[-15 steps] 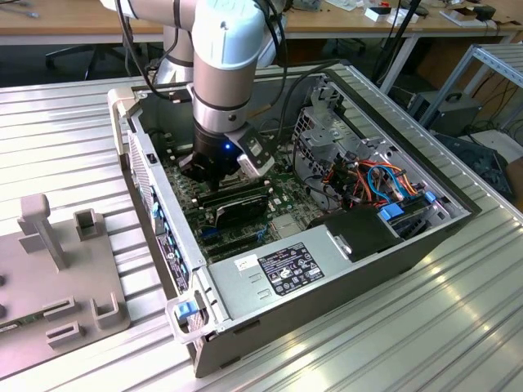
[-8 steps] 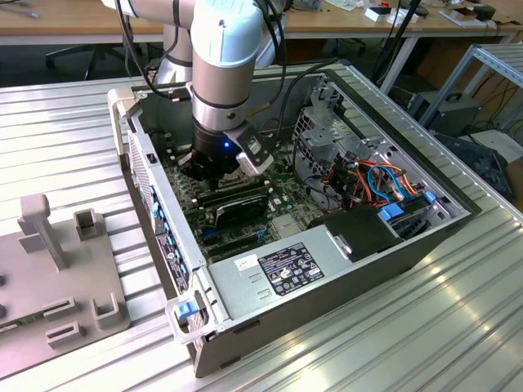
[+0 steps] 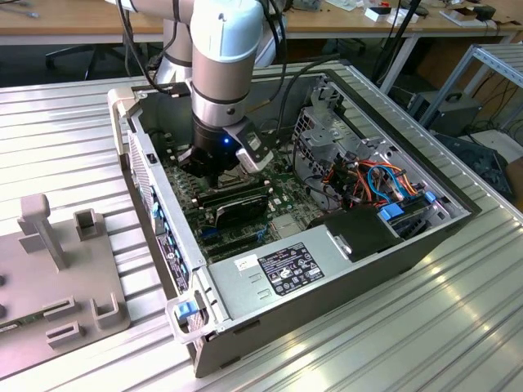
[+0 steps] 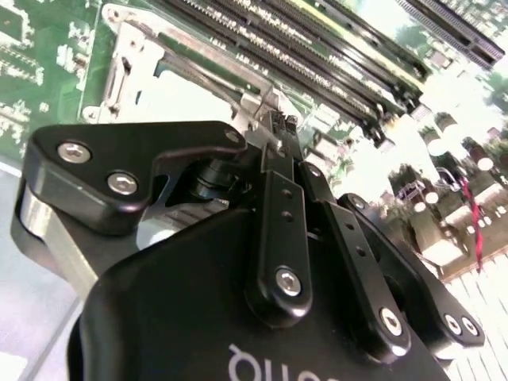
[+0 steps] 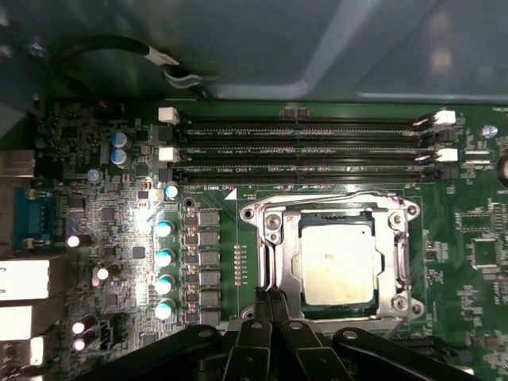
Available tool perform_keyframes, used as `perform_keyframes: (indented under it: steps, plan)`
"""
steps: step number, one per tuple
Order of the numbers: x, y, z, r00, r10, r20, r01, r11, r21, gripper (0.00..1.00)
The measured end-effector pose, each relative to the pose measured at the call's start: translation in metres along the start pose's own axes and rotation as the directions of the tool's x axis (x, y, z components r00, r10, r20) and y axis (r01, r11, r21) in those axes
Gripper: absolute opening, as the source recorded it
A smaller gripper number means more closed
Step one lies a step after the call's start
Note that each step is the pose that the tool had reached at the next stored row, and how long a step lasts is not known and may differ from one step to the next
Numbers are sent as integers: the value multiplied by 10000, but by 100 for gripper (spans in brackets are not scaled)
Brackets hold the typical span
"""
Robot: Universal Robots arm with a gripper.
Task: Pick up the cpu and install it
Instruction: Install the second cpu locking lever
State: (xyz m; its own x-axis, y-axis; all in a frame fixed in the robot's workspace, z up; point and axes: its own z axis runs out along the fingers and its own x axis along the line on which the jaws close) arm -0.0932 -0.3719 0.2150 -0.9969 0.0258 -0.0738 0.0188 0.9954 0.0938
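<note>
The cpu (image 5: 337, 266), a flat square chip with a dull silver top, lies inside the metal-framed socket (image 5: 402, 262) on the green motherboard. In the first wrist view my gripper (image 5: 269, 298) is shut, its two black fingers pressed together with nothing between them. The tips stand at the socket frame's edge, beside the cpu and not on it. The second wrist view shows the gripper (image 4: 279, 125) from behind, tips together by the socket frame (image 4: 131, 63). In the exterior view the gripper (image 3: 211, 170) reaches down into the open computer case (image 3: 245, 314).
Long black memory slots (image 5: 302, 151) run alongside the socket, and a row of capacitors (image 5: 163, 258) stands on its other side. Case walls, a drive cage with coloured cables (image 3: 376, 180) and the power supply (image 3: 286, 269) hem in the arm. A grey fixture (image 3: 49, 269) lies at the exterior view's left.
</note>
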Motion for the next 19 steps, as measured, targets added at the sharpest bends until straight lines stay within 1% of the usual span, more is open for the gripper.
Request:
perform_keyframes:
  steps: [1,2,3,4,7,8,9,10,11,13,16,17,19]
  plan:
    - [-2,6,-35,10000,2,1,-2,10000,-2,11]
    - [-7,15,-98,10000,4,0,-4,10000,0,11]
    - [-10,20,-139,10000,5,-1,-5,10000,2,11]
    - [-12,24,-167,10000,5,0,-5,10000,0,11]
    - [-12,25,-173,10000,6,1,-6,10000,-2,11]
    - [-29,27,-174,10000,6,-3,-6,10000,3,11]
    - [-73,28,-170,10000,7,-4,-7,10000,1,11]
    - [-96,30,-167,10000,6,-5,-6,10000,-1,11]
    - [-112,34,-166,10000,5,-7,-5,10000,0,11]
    - [-120,51,-166,10000,15,-4,-15,10000,-1,11]
    - [-131,76,-261,10000,40,-10,-40,10000,4,11]
    - [-142,80,-290,10000,61,-25,-61,10000,5,11]
    - [-172,84,-325,9999,94,-64,-94,10000,5,11]
